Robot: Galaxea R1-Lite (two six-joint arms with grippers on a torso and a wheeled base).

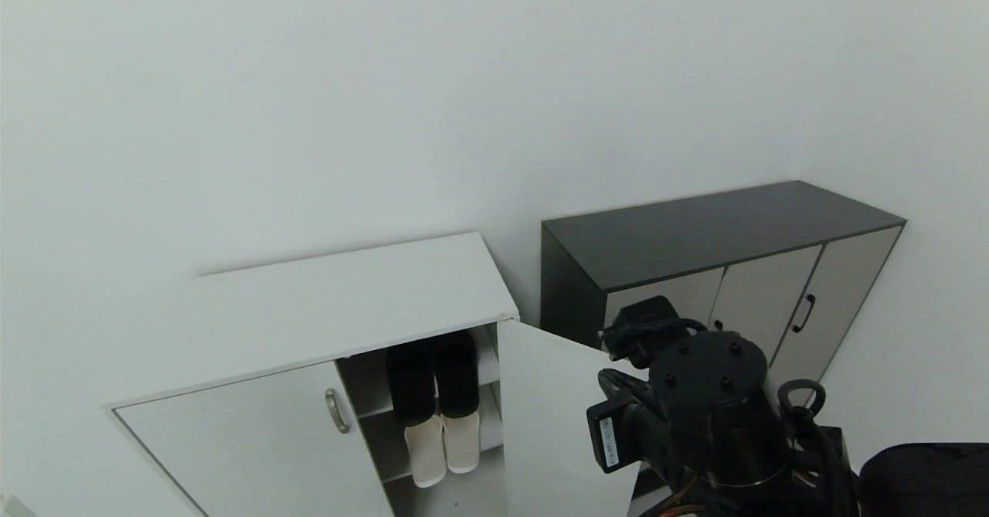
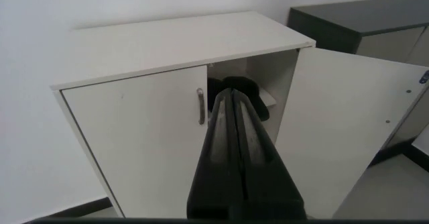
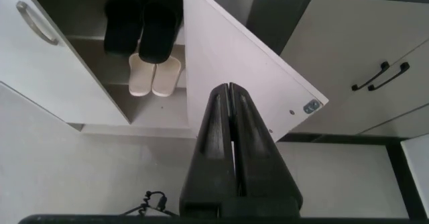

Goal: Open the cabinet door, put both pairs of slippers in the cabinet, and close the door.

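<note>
Already inside cabinet (image 1: 348,293): black slippers (image 1: 433,378), white slippers (image 1: 443,447) at their 6 o'clock; door (image 1: 552,424) open; left gripper (image 2: 232,93), right gripper (image 3: 230,90) jaws pressed together, empty

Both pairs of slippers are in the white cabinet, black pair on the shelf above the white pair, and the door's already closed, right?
No. The black slippers do sit above the white slippers inside the white cabinet, but its right-hand door is open, as the head view shows.
</note>
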